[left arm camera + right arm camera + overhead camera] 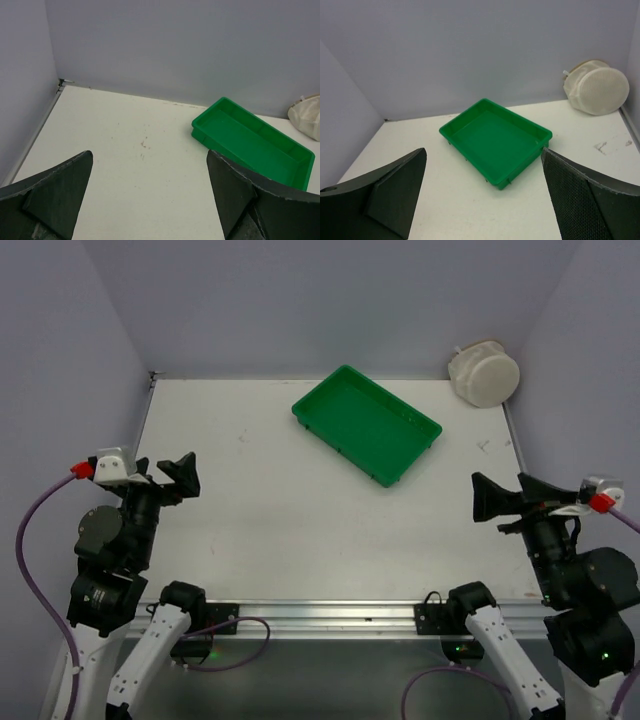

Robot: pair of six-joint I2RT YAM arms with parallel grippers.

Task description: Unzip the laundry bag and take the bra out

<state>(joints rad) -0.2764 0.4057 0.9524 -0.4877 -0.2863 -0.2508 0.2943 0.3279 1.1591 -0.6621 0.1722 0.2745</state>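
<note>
Left gripper (178,478) and right gripper (487,500) are pictured raised above the near half of the white counter (270,520), each with its two black fingers spread wide and nothing held between them. The left gripper is held by the counter's left edge and the right gripper by its right edge, and both are pointed forward. Purple cables (30,540) are looped from the wrists down past the arm bases, which are bolted to a metal rail (330,615) along the near edge. Faint scuff marks are scattered over the counter between the arms.

Beyond mid-counter, a green rectangular tray (367,425) is set at a slant, with one corner turned toward the back wall. Well apart from it, in the far right corner, the laundry bag (485,373) is found. It is white, round and drum-shaped, stood on its side and leaned against the back wall, with its flat face turned toward the arms. Both grippers are well apart from it.

From the right wrist view the bag's face is shown as a fine pale mesh with a cream rim behind. What is inside cannot be made out, and whether the zip is done up cannot be told. In the left wrist view only the bag's edge is caught, at the right margin beyond the tray.
</note>
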